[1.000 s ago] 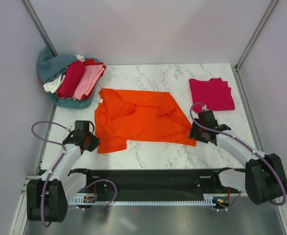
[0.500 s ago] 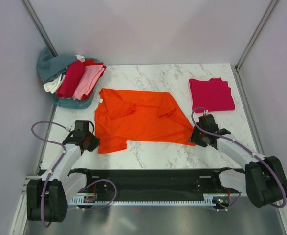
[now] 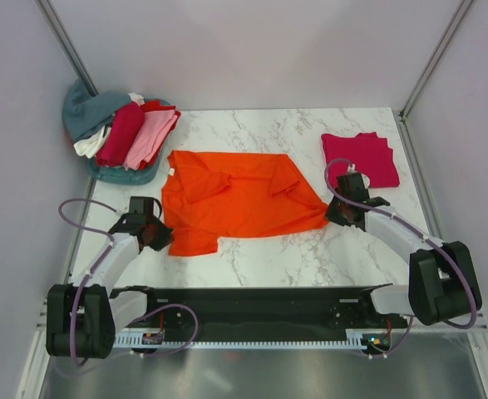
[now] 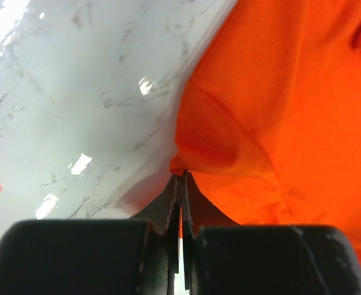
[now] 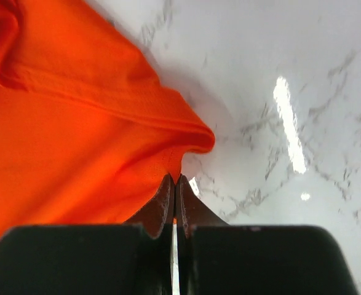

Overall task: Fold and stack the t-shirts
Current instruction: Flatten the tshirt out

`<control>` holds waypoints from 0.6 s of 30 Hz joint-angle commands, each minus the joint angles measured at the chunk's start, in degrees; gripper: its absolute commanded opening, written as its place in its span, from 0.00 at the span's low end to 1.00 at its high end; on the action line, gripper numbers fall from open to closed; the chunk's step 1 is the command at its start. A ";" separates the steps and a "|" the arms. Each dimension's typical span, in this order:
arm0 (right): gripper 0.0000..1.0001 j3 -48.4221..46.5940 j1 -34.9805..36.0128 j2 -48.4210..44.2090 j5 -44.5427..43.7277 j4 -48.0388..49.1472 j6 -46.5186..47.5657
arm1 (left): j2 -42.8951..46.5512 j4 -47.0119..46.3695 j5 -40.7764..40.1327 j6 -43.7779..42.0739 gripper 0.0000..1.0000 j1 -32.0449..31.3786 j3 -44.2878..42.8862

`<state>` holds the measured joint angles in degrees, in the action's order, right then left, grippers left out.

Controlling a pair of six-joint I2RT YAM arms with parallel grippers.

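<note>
Nearest the bases, the left jaws are closed on the near left corner of the orange shirt (image 3: 235,199). The left wrist view shows a sliver of orange pinched between the tips, and the cloth beside them bunches up off the desk (image 3: 260,258). Across from them, the right jaws are also shut, on the shirt's near right corner. There the hem puckers into a small raised fold that runs down into the tips, so I judge the cloth is caught rather than merely touched.

A pinch on each near corner gives both arms the shirt's near side. That looks like the set-up for carrying that side away from the bases and over the body, to halve the shirt lengthwise. The shirt itself lies spread and rumpled in the middle of the desk, neck at far left, with one sleeve already turned in across the chest.

Farther off, at the far right, a crimson shirt (image 3: 360,158) lies folded flat, apparently the start of the stack. At the far left corner sits the pile (image 3: 127,137) of unfolded shirts, teal, white, dark red and pink.
</note>
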<state>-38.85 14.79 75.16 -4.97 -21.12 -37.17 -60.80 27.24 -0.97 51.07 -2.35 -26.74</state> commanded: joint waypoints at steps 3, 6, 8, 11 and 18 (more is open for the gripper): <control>0.00 -5.27 -4.85 3.85 0.84 4.77 0.87 | -4.06 -4.22 0.71 1.75 0.02 -0.20 -7.35; 0.00 -5.71 -7.05 7.18 4.52 5.13 0.96 | -4.68 -4.04 2.01 1.58 0.02 -0.72 -8.24; 0.00 -5.10 -7.58 8.51 7.86 6.27 1.31 | -3.38 -3.86 1.85 1.31 0.03 -0.99 -6.49; 0.00 -2.64 -7.67 8.35 9.01 8.20 1.31 | -1.09 -3.34 2.99 0.96 0.09 -0.99 -2.98; 0.00 -0.88 -7.41 5.09 8.31 8.29 3.68 | 3.66 -2.99 7.65 1.40 0.11 -1.87 4.67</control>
<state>-39.90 7.27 83.11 2.61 -15.00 -35.48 -59.48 24.23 3.66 51.46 -3.62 -24.38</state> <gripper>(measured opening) 0.011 0.101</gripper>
